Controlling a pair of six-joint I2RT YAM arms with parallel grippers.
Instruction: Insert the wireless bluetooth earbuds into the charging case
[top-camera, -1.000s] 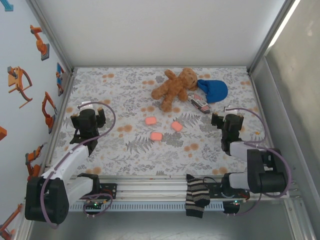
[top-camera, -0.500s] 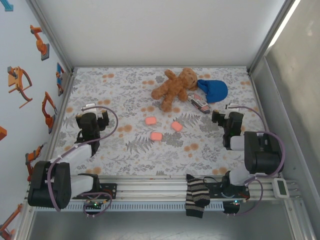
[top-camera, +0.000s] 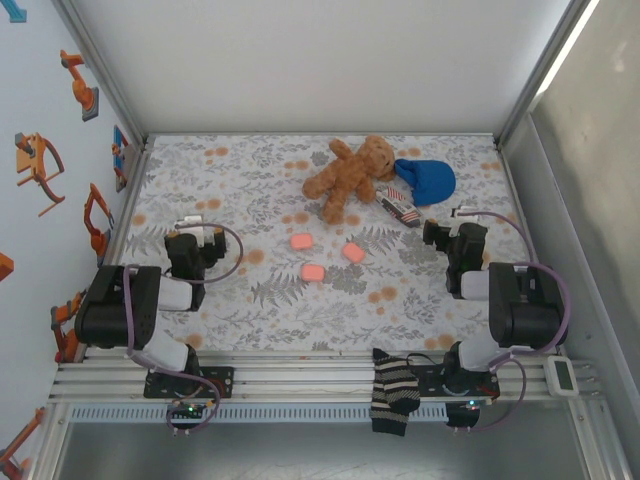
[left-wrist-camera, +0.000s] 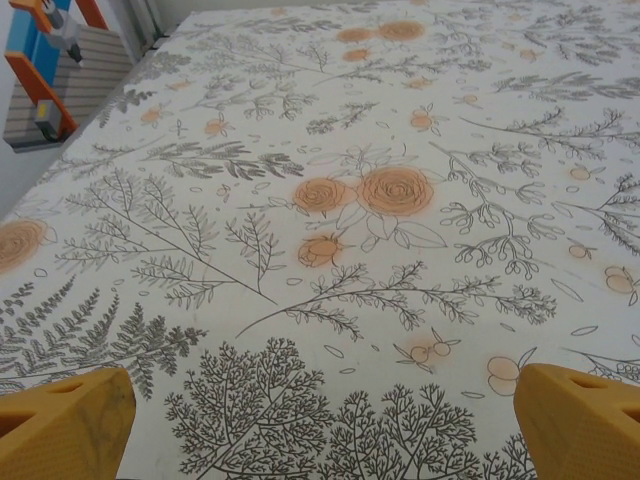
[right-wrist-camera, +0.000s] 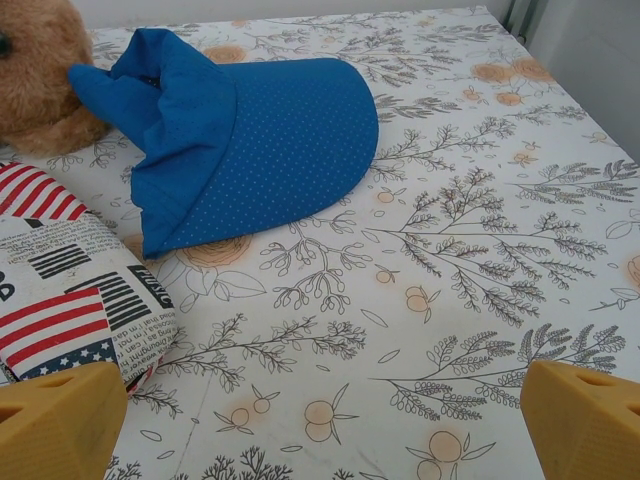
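Three pink rounded-square charging cases (top-camera: 301, 242) (top-camera: 353, 252) (top-camera: 313, 272) lie shut on the floral cloth near the table's middle. The wireless bluetooth earbuds are out of view. My left gripper (top-camera: 190, 243) (left-wrist-camera: 320, 405) sits low at the left side, well left of the cases, open, with only patterned cloth between its yellow fingertips (left-wrist-camera: 70, 420). My right gripper (top-camera: 455, 238) (right-wrist-camera: 322, 400) rests at the right side, open, also with bare cloth between its yellow fingertips (right-wrist-camera: 580, 415), right of the cases.
A brown teddy bear (top-camera: 350, 172) (right-wrist-camera: 35, 80) lies at the back middle, with a blue cap (top-camera: 428, 180) (right-wrist-camera: 250, 130) and a flag-print pouch (top-camera: 400, 208) (right-wrist-camera: 70, 290) beside it, just ahead of my right gripper. A striped sock (top-camera: 395, 392) hangs on the front rail.
Both arms have folded back toward their bases, the right one first, then the left. The left gripper slid slightly nearer and to the right. The cases have not moved.
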